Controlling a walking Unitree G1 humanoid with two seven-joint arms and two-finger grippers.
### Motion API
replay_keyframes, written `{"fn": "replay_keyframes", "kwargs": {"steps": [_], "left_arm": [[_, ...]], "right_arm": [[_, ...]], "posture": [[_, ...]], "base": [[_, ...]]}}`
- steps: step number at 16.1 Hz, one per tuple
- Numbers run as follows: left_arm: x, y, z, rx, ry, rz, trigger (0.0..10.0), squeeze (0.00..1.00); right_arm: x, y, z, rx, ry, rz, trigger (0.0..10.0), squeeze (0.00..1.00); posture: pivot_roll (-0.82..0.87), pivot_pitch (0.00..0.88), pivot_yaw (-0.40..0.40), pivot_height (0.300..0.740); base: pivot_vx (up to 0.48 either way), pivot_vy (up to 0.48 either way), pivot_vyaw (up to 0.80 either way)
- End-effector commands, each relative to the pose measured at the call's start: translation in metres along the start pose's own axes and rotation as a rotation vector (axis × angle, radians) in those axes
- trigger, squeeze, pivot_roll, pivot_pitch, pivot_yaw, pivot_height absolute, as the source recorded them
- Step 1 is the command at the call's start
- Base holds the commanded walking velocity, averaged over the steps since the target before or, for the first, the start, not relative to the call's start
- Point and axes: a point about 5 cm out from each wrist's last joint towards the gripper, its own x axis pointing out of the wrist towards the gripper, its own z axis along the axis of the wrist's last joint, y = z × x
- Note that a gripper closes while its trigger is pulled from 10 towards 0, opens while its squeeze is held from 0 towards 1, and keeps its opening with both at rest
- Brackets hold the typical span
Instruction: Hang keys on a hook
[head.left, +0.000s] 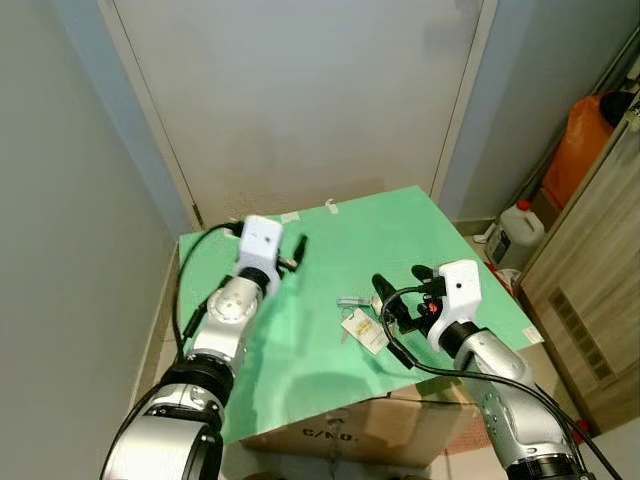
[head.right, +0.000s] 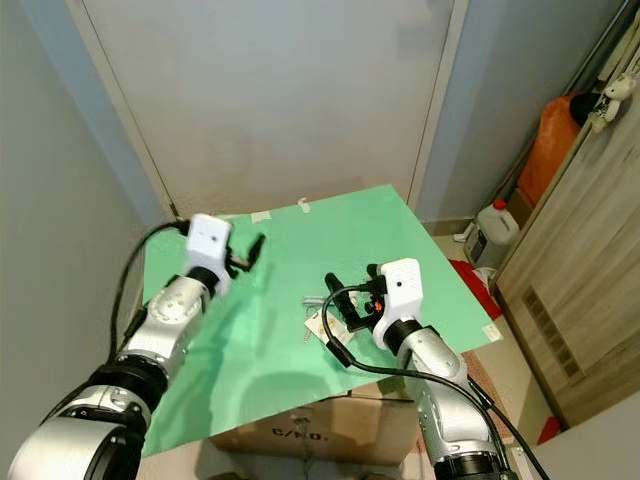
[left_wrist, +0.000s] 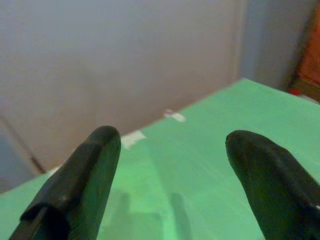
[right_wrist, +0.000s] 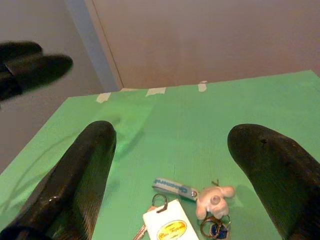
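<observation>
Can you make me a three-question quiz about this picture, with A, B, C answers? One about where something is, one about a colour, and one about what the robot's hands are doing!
1. Where are the keys?
A. On the green mat, in front of the right tool
B. On the floor
C. Hanging on the door

2. What colour is the mat?
A. Red
B. Green
C. Blue

3. How is the right tool now?
A. Shut on the keys
B. Open, holding nothing
C. Shut on a bottle

Answers:
1. A, the keys with their white tag lie flat on the mat below and in front of the right tool's fingers.
2. B, the mat covering the cardboard box is green.
3. B, its two black fingers stand wide apart above the keys, touching nothing.
</observation>
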Motion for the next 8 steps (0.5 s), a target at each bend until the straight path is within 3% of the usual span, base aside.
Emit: {"fn": "replay_keyframes", "kwargs": {"steps": [1,5,8], "left_arm": [[0.003,0.005,0.01,-0.002,-0.044,0.023,10.0,0.0],[0.004,0.0,0.011,0.017,-0.044,-0.006,10.0,0.0],[0.005,-0.01,0.013,0.018,-0.047,-0.023,10.0,0.0]], "right_arm": [[0.002,0.001,0.0,0.003,-0.005,-0.001,10.0,0.0],[0.003,0.001,-0.001,0.001,-0.01,-0.004,10.0,0.0],[0.002,0.001,-0.001,0.0,-0.009,-0.006,10.0,0.0]], "posture": [[-0.1,0.0,0.084,0.74],[-0.1,0.0,0.087,0.74],[-0.1,0.0,0.088,0.74]], "base": [[0.0,0.0,0.0],[0.0,0.0,0.0],[0.0,-0.436,0.0]]}}
